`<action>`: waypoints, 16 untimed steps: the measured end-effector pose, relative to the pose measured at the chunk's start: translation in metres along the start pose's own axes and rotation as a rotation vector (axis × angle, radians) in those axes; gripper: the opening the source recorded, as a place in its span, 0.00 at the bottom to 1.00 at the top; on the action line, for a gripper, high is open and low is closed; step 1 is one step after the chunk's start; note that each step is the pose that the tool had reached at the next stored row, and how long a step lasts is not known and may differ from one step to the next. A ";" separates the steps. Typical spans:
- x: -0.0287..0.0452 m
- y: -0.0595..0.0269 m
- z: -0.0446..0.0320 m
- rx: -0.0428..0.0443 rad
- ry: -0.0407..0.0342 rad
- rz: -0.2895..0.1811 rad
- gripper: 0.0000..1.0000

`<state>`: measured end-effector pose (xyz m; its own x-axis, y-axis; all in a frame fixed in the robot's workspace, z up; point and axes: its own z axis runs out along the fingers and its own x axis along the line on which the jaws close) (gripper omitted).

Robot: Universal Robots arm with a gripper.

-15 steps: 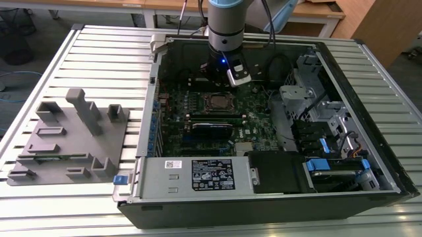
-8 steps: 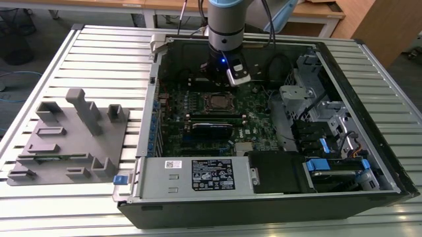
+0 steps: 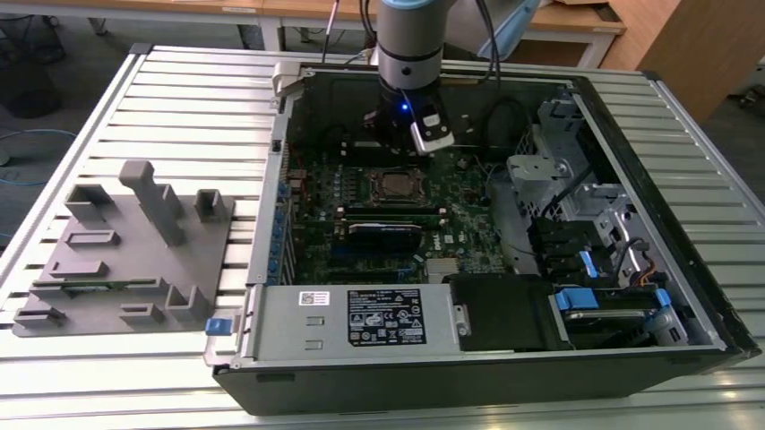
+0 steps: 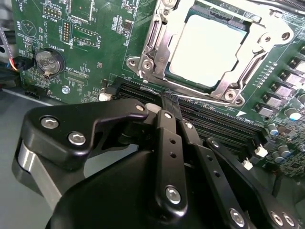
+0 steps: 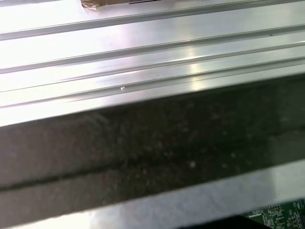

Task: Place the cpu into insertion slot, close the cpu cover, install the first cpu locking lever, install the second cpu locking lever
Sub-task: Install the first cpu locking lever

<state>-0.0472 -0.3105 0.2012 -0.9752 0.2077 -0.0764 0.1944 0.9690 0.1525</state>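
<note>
**Surface, case and arm.** A slatted metal surface (image 3: pixel 143 81) carries one open computer case (image 3: pixel 478 381), lying on its side. One arm (image 3: pixel 407 45) reaches down into the case. Its lower end merges with the dark interior in the exterior view.

**Fixture and power supply.** One grey fixture (image 3: pixel 132 260) with upright posts lies at the exterior view's left, apart from the case. One power supply box (image 3: pixel 358 313) sits along the case's near wall.

**Board and gripper.** One green circuit board (image 4: pixel 95 28) lines the case floor. In the second wrist view the gripper (image 4: pixel 170 98) hangs over long black memory slots (image 4: pixel 214 125), whose count is hidden by the black linkage. The jaws are together, their tips just beside the socket's frame edge. Whether they pinch anything cannot be made out.

**Socket.** One insertion slot (image 4: pixel 217 9) holds one cpu (image 4: pixel 207 47), lying flat inside it. One cpu cover (image 4: pixel 226 90) lies down around the cpu, its window showing the pale top. The cover's far side is cut off by the picture edge.

**Small parts.** One coin cell (image 4: pixel 49 61) sits on the board, well apart from the socket.
</note>
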 end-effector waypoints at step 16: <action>0.0026 -0.0005 -0.0002 -0.0052 -0.0237 -0.003 0.11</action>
<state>-0.0498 -0.3105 0.2012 -0.9730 0.2080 -0.1002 0.1910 0.9689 0.1574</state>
